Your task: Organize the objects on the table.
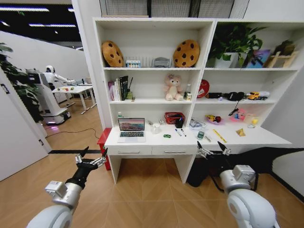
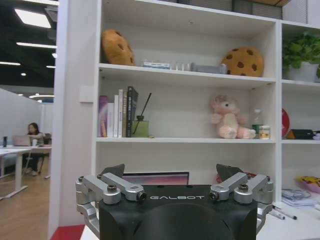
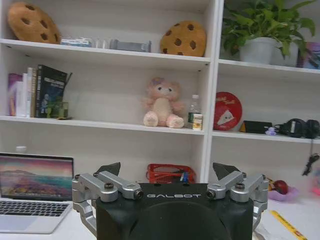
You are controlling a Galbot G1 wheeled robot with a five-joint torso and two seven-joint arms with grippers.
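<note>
The long white table (image 1: 237,138) stands ahead under tall shelves. An open silver-white laptop (image 1: 131,129) sits on its left part, also seen in the right wrist view (image 3: 35,190). A tiny green toy car (image 1: 167,136) lies near the front edge at the middle. Two dark-capped white markers (image 1: 180,132) lie just right of it. My left gripper (image 1: 91,156) hovers open in front of the table's left corner, holding nothing. My right gripper (image 1: 213,149) is open too, just before the front edge at the right of the drawers. Both are short of the table.
A red basket (image 1: 173,117), a white cup (image 1: 155,128) and a yellow ruler strip (image 1: 219,136) share the tabletop. A red box (image 1: 103,140) stands on the floor at the table's left end, and a dark bag (image 1: 197,173) sits underneath. A pink plush bear (image 1: 173,87) sits on the shelf.
</note>
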